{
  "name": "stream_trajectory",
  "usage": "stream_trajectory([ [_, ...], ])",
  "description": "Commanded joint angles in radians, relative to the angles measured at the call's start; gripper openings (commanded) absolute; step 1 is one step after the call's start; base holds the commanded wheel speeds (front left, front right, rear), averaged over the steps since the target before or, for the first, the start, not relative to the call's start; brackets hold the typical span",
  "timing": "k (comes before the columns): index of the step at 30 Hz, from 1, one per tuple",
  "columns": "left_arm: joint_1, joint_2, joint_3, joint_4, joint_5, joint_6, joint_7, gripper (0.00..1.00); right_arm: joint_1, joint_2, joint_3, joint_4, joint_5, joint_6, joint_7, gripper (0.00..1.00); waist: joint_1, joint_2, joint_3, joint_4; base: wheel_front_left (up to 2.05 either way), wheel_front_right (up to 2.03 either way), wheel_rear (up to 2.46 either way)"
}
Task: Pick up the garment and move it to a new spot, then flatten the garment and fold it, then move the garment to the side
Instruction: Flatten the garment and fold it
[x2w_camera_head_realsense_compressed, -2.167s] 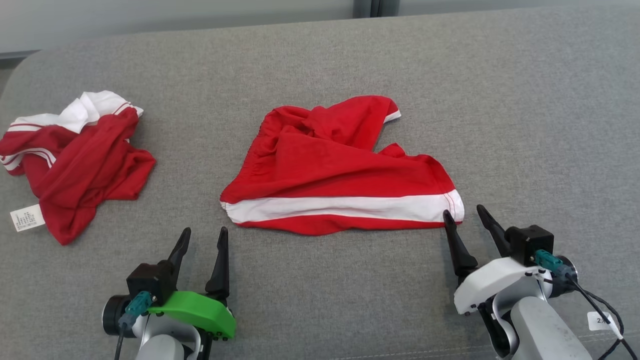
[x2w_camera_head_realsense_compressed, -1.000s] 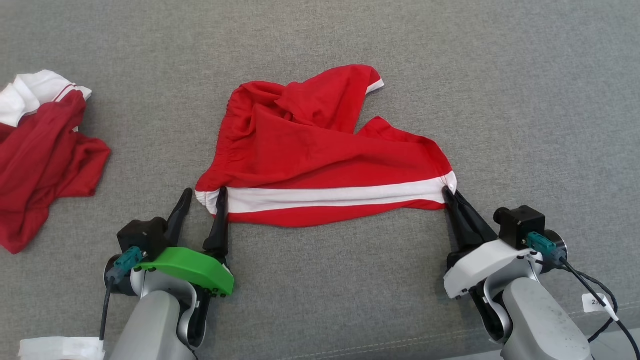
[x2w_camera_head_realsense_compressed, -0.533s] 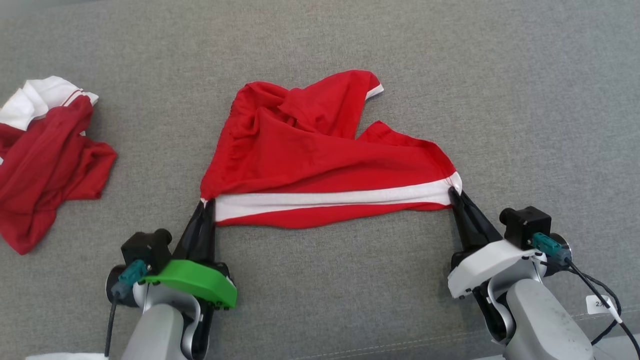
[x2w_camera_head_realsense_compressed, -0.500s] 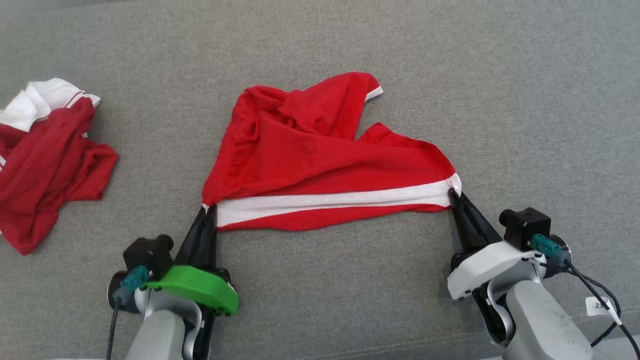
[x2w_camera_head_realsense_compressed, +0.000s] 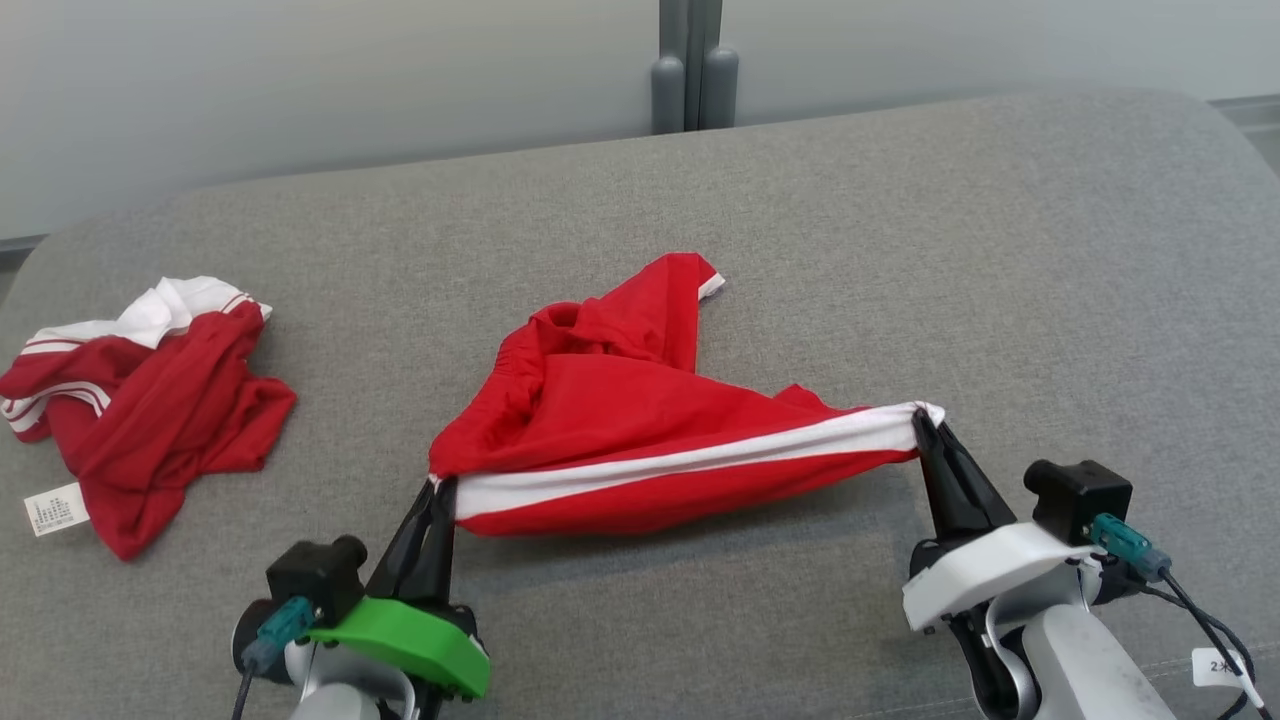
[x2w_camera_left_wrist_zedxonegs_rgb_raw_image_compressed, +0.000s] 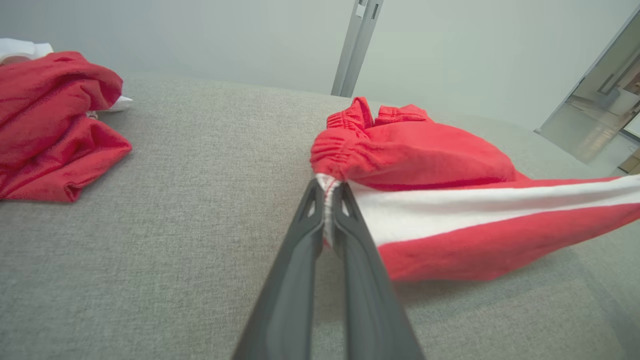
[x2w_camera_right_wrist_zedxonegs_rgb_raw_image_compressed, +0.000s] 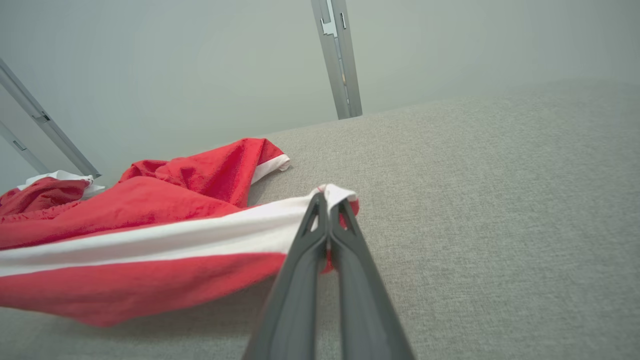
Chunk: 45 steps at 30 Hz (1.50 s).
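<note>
**Item:** garment (x2w_camera_head_realsense_compressed: 620, 410), red shorts with a white stripe (x2w_camera_head_realsense_compressed: 700, 457).
**Location:** middle of the grey cushion (x2w_camera_head_realsense_compressed: 900, 250), in front of me, strung between my two arms.

**Left fingers** (x2w_camera_head_realsense_compressed: 420, 545): closed on the waistband-end corner of the stripe. The left wrist view shows white cloth pinched between the tips, with gathered elastic just beyond.

**Right fingers** (x2w_camera_head_realsense_compressed: 950, 480): closed on the opposite, hem-end corner. In the right wrist view white cloth folds over the tips.

**Governing relation:** the long axis runs left to right along the stripe, one end in each grip, so neither arm is nearer.
- The right end sits farther up the head view than the left.
- The striped edge is off the cushion, with a shadow under it.
- The bulk trails away from me, and the far leg (x2w_camera_head_realsense_compressed: 690, 290) appears to rest on the cushion.
- In my judgement, the carry to a new spot depends on both arms travelling together and keeping that span.

**Change:**
- Half a second ago the grips were the same, but the near red edge lay on the cushion. Now it is raised.
- The head camera has tilted up, so the wall and post (x2w_camera_head_realsense_compressed: 690, 70) are now in view.
- About two seconds ago both pairs of fingers stood open, short of the cloth.

**Also present:** second garment (x2w_camera_head_realsense_compressed: 160, 400), red and white, crumpled, well apart to my left.
</note>
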Motion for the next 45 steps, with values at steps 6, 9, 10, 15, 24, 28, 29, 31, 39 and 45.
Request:
stream_trajectory([
  [6,-0.323,0.118,-0.142,0.045,-0.023,0.000,0.006,0.00,-0.230,-0.042,0.060,0.020,-0.003,-0.001,-0.001,0.00,0.0000,-0.0001,0.091,-0.001,0.00,0.00,0.00],
  [9,-0.488,0.149,-0.189,0.074,-0.022,0.000,0.037,0.00,-0.375,-0.067,0.077,0.055,-0.001,-0.001,-0.001,0.00,0.0000,-0.0001,0.166,0.001,0.00,0.00,0.00],
  [10,-0.567,0.164,-0.193,0.101,-0.029,0.001,0.059,0.00,-0.452,-0.084,0.089,0.075,-0.013,-0.001,-0.001,0.00,0.0000,-0.0001,0.201,0.002,0.00,0.00,0.00],
  [15,-0.965,0.207,-0.241,0.227,0.007,0.001,0.106,0.00,-0.860,-0.142,0.095,0.224,-0.077,-0.001,0.000,0.00,0.0000,-0.0001,0.338,0.005,0.00,0.00,0.00],
  [24,-1.357,0.159,-0.212,0.434,0.058,0.032,0.008,0.00,-1.276,-0.126,-0.017,0.336,-0.214,-0.002,0.000,0.00,0.0000,-0.0001,0.387,-0.015,0.00,0.00,0.00],
  [28,-1.350,0.156,-0.173,0.384,0.065,0.028,-0.001,0.00,-1.284,-0.125,-0.039,0.294,-0.250,-0.002,0.000,0.00,0.0000,-0.0001,0.431,-0.023,0.00,0.00,0.00],
  [29,-1.316,0.160,-0.164,0.373,0.069,0.026,0.001,0.00,-1.267,-0.131,-0.029,0.287,-0.251,-0.001,0.000,0.00,0.0000,-0.0001,0.447,-0.025,0.00,0.00,0.00],
  [31,-1.248,0.152,-0.123,0.339,0.050,0.027,0.001,0.00,-1.226,-0.143,-0.008,0.272,-0.222,-0.002,0.000,0.00,0.0000,-0.0001,0.485,-0.028,0.00,0.00,0.00],
  [39,-0.834,0.121,0.015,0.265,0.028,0.006,0.000,0.00,-0.859,-0.204,0.108,0.142,-0.032,-0.003,-0.001,0.00,0.0000,-0.0001,0.500,-0.062,0.00,0.00,0.00],
  [45,-0.532,0.062,0.037,0.256,0.035,0.003,0.001,0.00,-0.526,-0.243,0.126,0.064,0.072,-0.003,-0.002,0.00,0.0000,-0.0001,0.403,-0.061,0.00,0.00,0.00],
])
